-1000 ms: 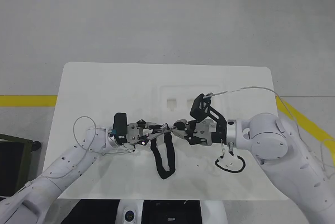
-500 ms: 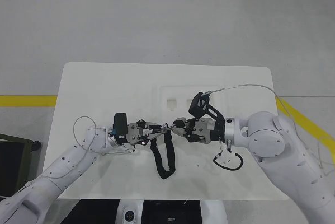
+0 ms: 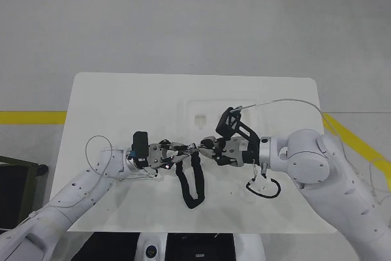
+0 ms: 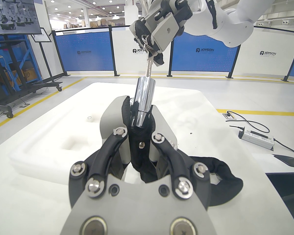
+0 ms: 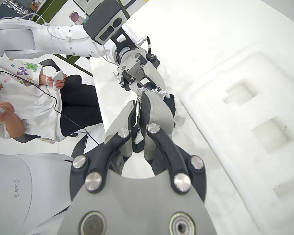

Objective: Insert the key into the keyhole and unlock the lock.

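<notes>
A chrome cylinder lock (image 4: 144, 100) with a black fabric-covered loop (image 3: 192, 186) is held above the white table (image 3: 117, 98). My left gripper (image 4: 139, 121) is shut on the lock's lower end, with the cylinder pointing at the other arm. My right gripper (image 4: 149, 47) is shut on a silver key (image 4: 149, 67) with a key ring; the key's tip touches the cylinder's end face. In the top view the two grippers (image 3: 194, 151) meet near the table's middle. In the right wrist view the right fingers (image 5: 156, 108) hide most of the key, and the lock is partly hidden behind them.
A white foam tray (image 3: 211, 117) with square recesses lies on the table behind the grippers. A black cable loop (image 3: 264, 188) hangs from the right forearm. Beyond the table's near edge a seated person holds hand controllers (image 5: 57, 76).
The right arm has crept left toward the left gripper, bringing the key closer to the lock's end. The left arm has stayed still.
</notes>
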